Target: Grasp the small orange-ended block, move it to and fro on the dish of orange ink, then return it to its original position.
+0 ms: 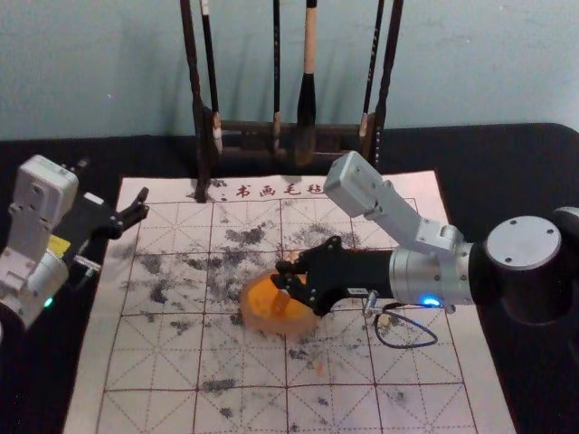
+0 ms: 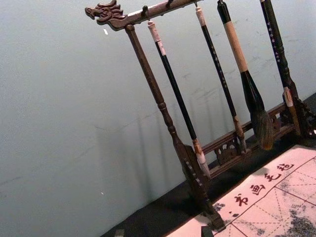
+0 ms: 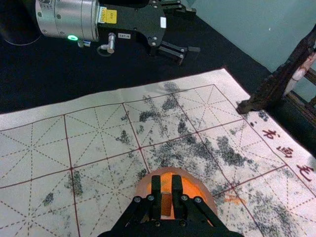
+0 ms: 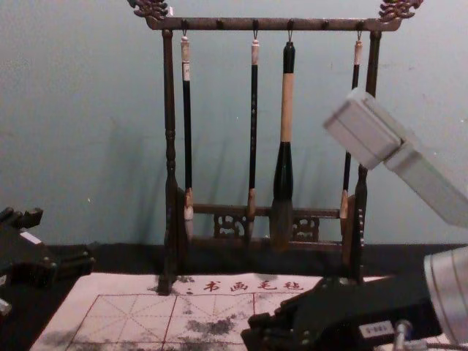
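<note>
The small block [image 3: 166, 206] lies between the fingers of the right gripper [image 3: 166, 185], which we judge to be pinching it, and it is above the dish [image 3: 142, 189], inside its rim. We cannot tell if it touches the ink. Its long axis seems near upright, so the rubbing should go sideways. The left gripper [image 4: 64, 238] is parked well apart, its fingers spread.

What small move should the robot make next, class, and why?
Probably the right gripper should ease the block slightly to one side within the rim of the ink dish, beginning a to-and-fro stroke. Its fingers are closed on the block, which sits over the orange ink; whether it touches the ink, I cannot tell.
</note>
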You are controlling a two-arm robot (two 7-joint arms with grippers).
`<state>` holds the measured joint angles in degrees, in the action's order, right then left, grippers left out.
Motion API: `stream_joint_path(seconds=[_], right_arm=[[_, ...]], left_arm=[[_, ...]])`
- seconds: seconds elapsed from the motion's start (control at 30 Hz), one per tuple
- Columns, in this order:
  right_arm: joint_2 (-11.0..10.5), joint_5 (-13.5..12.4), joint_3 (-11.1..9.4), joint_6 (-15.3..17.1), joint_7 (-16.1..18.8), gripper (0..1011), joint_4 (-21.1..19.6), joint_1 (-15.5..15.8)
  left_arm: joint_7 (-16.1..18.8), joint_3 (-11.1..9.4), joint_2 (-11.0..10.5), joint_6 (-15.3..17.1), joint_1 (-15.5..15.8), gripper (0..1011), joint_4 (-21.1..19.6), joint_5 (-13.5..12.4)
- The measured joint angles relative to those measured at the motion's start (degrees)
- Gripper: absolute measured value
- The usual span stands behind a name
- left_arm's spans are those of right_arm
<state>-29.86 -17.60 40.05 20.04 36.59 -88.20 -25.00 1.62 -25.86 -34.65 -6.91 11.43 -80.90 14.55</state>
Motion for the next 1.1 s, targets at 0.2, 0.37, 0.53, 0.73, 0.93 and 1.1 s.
stream_joint_path(seconds=[0.2, 0.37, 0.53, 0.73, 0.93, 1.1], right_arm=[[0.92, 0.12, 0.56, 0.16, -0.24, 130, 0.74, -0.59], [1.56, 0.31, 0.91, 0.29, -0.38, 130, 1.28, -1.0], [2.33, 0.61, 1.17, 0.41, -0.61, 130, 2.08, -1.48], [3.19, 0.78, 1.18, 0.49, -1.01, 130, 3.06, -1.92], [3.84, 1.12, 1.06, 0.49, -1.41, 130, 4.03, -2.44], [4.15, 1.35, 0.87, 0.51, -1.77, 130, 4.39, -2.55]], left_arm=[[0.0, 0.0, 0.0, 0.0, 0.0, 1001, 0.0, 0.0], [0.0, 0.0, 0.0, 0.0, 0.0, 1001, 0.0, 0.0], [0.0, 0.0, 0.0, 0.0, 0.0, 1001, 0.0, 0.0], [0.0, 0.0, 0.0, 0.0, 0.0, 1001, 0.0, 0.0], [0.0, 0.0, 0.0, 0.0, 0.0, 1001, 0.0, 0.0], [0.0, 0.0, 0.0, 0.0, 0.0, 1001, 0.0, 0.0]])
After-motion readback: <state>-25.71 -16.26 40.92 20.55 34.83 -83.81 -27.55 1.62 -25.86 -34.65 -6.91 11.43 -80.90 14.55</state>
